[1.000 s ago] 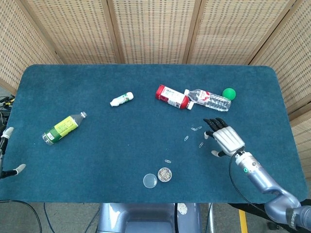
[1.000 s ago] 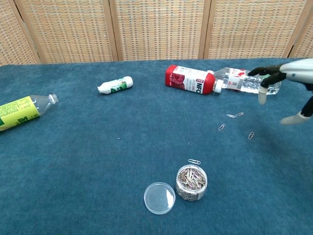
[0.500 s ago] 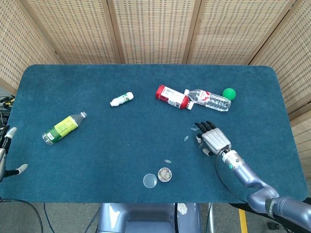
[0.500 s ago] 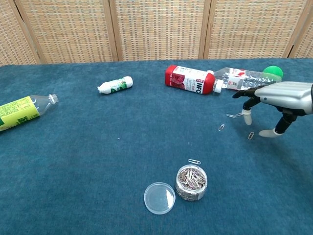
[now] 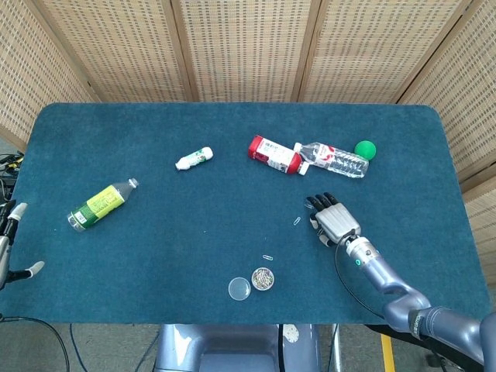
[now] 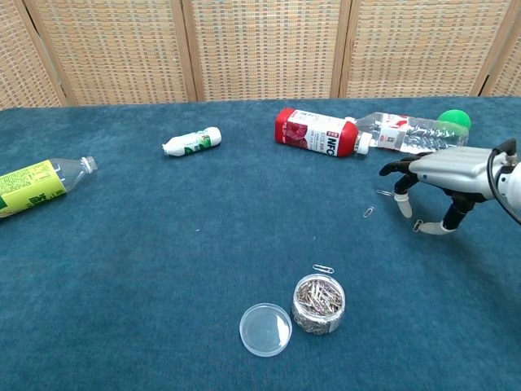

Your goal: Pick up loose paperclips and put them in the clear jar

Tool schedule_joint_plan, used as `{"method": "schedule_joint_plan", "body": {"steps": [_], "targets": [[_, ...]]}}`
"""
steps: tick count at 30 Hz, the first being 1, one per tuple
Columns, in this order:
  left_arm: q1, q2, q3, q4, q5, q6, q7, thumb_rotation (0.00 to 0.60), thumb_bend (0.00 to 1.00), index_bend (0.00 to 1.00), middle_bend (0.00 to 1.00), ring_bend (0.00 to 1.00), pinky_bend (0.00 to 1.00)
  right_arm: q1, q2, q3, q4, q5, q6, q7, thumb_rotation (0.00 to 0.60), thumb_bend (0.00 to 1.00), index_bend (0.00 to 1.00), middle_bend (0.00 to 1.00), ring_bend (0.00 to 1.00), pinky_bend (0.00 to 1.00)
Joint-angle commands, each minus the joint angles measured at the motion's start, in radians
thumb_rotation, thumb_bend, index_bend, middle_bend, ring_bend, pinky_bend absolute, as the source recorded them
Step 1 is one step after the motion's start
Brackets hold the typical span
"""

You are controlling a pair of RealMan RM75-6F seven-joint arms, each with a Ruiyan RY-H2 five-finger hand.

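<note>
Blue felt bench (image 5: 155, 256) carries everything. Right hand (image 5: 335, 221) sits palm-down low over the bench near the right-centre, fingers spread and tips pointed down around the loose paperclips there; nothing visibly grasped, so released. In the chest view its thumb tip is right at a paperclip (image 6: 418, 226), contact unclear. Left hand (image 5: 9, 246) is only partly in view at the far left edge, off the bench; can't tell its state. Green-label bottle (image 5: 101, 204) lies on its side at the left. Clear water bottle (image 5: 335, 158) lies at the back right, neck touching or just beside the red-and-white bottle (image 5: 274, 153), also lying down. Green ball (image 5: 365, 149) is just beside the water bottle's base. Small white bottle (image 5: 194, 158) lies mid-back, well apart from the rest. Clear jar (image 6: 318, 304) stands upright at the front centre, open, full of paperclips; its lid (image 6: 265, 329) lies flat just left of it. One clip (image 6: 323, 269) lies just behind the jar, another (image 6: 369, 212) left of the right hand.
</note>
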Motion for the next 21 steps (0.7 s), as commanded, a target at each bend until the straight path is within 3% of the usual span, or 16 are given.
{"method": "schedule_joint_plan", "body": {"steps": [1, 21], "targets": [[0.000, 0.000, 0.000, 0.001, 0.000, 0.000, 0.000, 0.600, 0.00, 0.00, 0.00, 0.00, 0.00, 0.005, -0.007, -0.003, 0.009, 0.010, -0.005, -0.013, 0.600, 0.35, 0.48, 0.04, 0.00, 0.00], [-0.004, -0.003, 0.002, 0.003, 0.002, -0.006, -0.001, 0.600, 0.00, 0.00, 0.00, 0.00, 0.00, 0.005, -0.041, -0.038, 0.078, 0.000, 0.003, 0.026, 0.600, 0.36, 0.48, 0.05, 0.00, 0.00]]}}
